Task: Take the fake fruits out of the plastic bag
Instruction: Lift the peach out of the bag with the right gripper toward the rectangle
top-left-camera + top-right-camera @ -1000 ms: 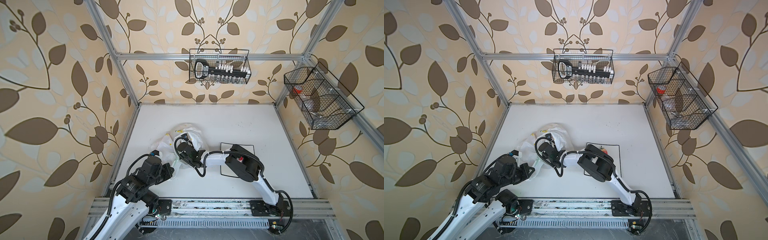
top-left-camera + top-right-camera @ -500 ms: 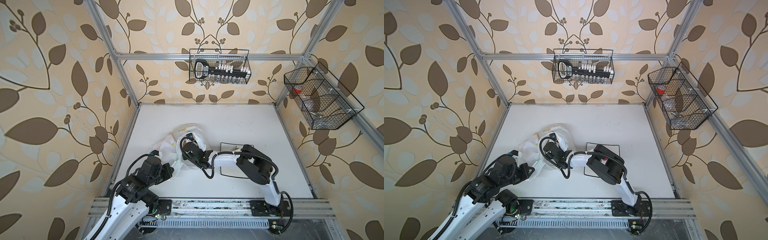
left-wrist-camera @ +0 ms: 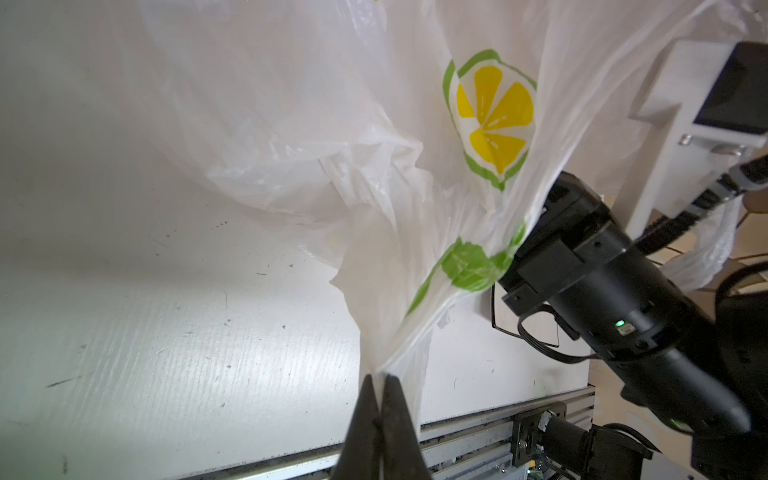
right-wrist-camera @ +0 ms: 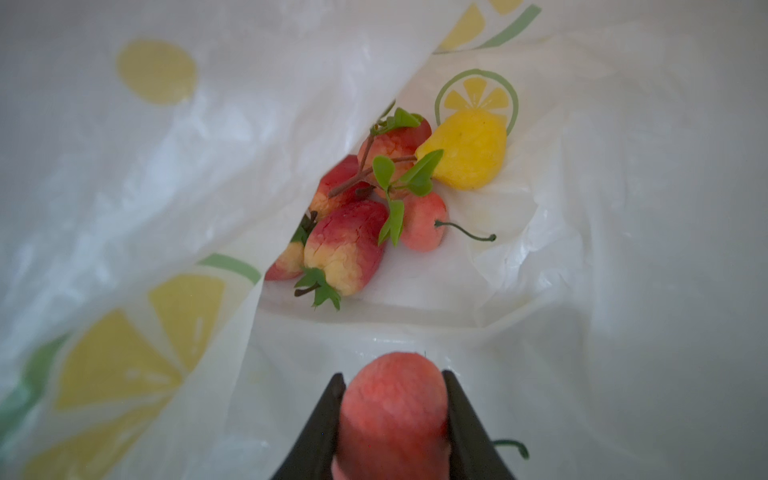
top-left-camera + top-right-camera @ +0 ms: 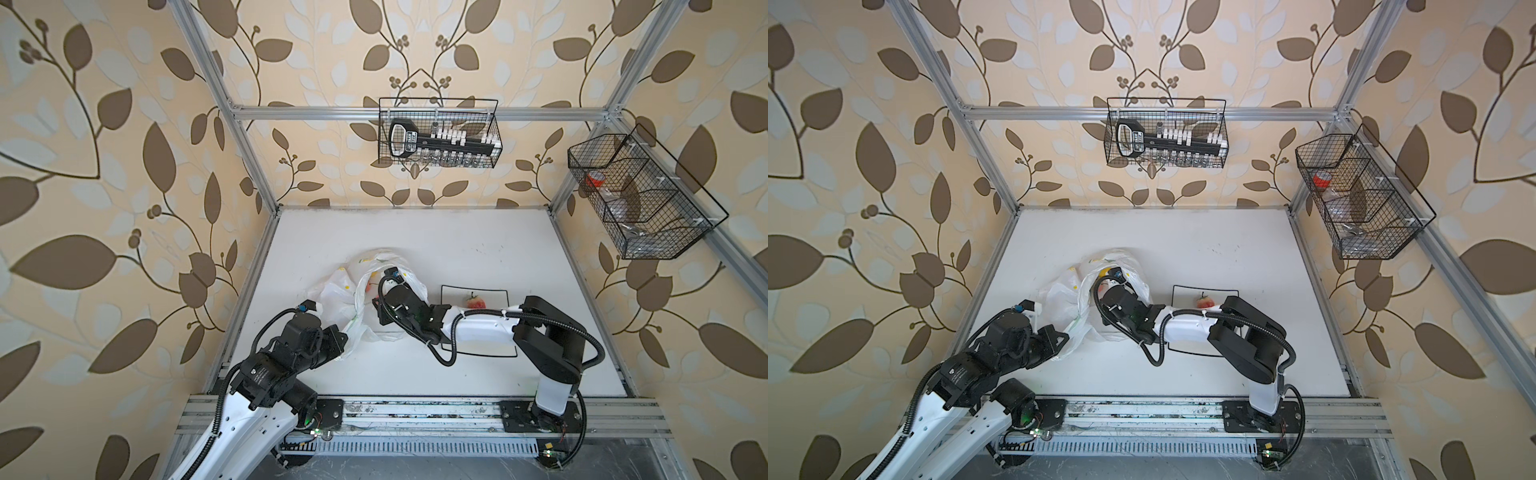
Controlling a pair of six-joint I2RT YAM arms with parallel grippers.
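The white worktop [image 5: 457, 249] carries the plastic bag [image 5: 338, 297] near its left edge. A square plate [image 5: 494, 296] close by holds one red fruit [image 5: 475, 301]. The left jaws pinch the bag's edge tight. Inside the bag lie the fake fruits [image 4: 345, 249] (a little heap). The right jaws have just closed on a pink apple [image 4: 392, 411], so it can come out next.

Beige leaf-patterned wallpaper [image 5: 104, 166] encloses a white tabletop [image 5: 415, 241]; a black wire basket [image 5: 469, 112] hangs behind.
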